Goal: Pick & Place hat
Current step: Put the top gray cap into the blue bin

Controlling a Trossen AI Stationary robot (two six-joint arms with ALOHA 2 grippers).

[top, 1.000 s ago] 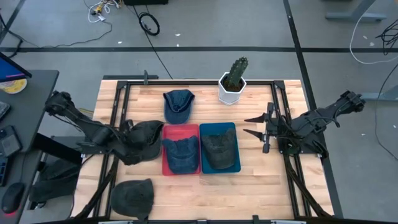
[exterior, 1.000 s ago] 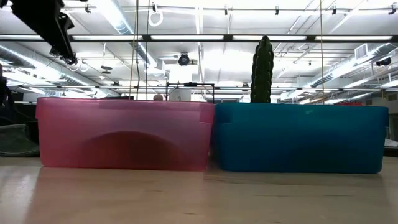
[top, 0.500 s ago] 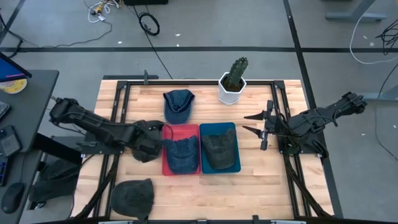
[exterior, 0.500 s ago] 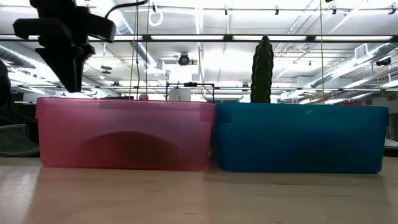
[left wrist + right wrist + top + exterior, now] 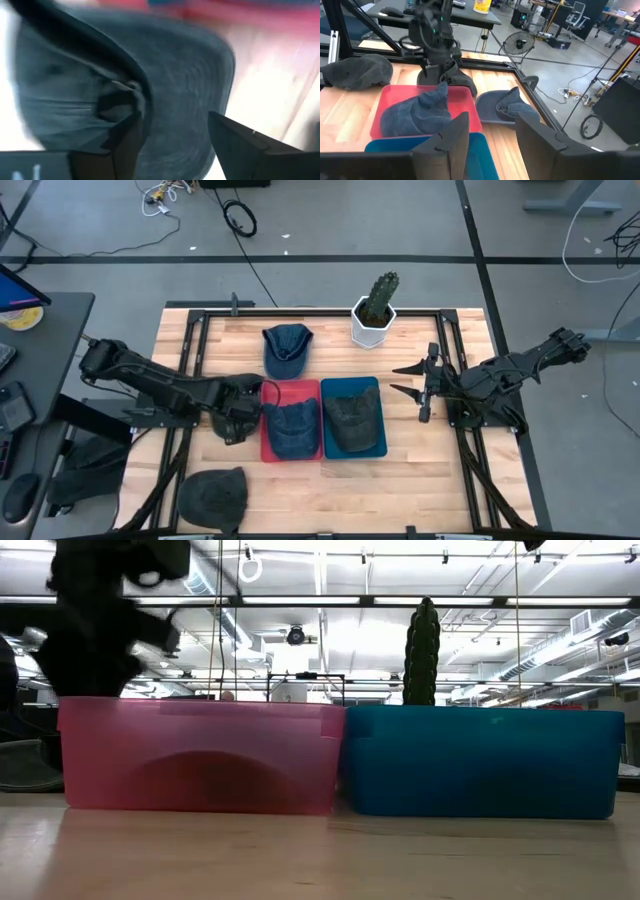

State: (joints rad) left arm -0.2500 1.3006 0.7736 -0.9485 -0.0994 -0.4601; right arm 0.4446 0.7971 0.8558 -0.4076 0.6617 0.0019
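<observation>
Currently the dark grey hat [image 5: 243,392] lies on the wooden table [image 5: 420,470] just beside the red bin's [image 5: 268,453] left wall, with the left gripper [image 5: 236,420] down over it. Left wrist view shows the hat's crumpled fabric [image 5: 100,95] bunched against 1 dark finger [image 5: 125,145], the other finger standing apart over the brim; fingers spread, not pinched together. Red bin holds a blue denim hat [image 5: 291,426]; the blue bin [image 5: 378,448] touching its right side holds a dark hat [image 5: 352,415]. Another denim hat [image 5: 286,348] sits on the table behind the red bin, and a further dark hat [image 5: 213,497] lies near the table's front left edge. Potted cactus [image 5: 376,308] in a white pot stands behind the blue bin. Right gripper [image 5: 406,380] waits right of the blue bin, fingers spread, holding nothing
</observation>
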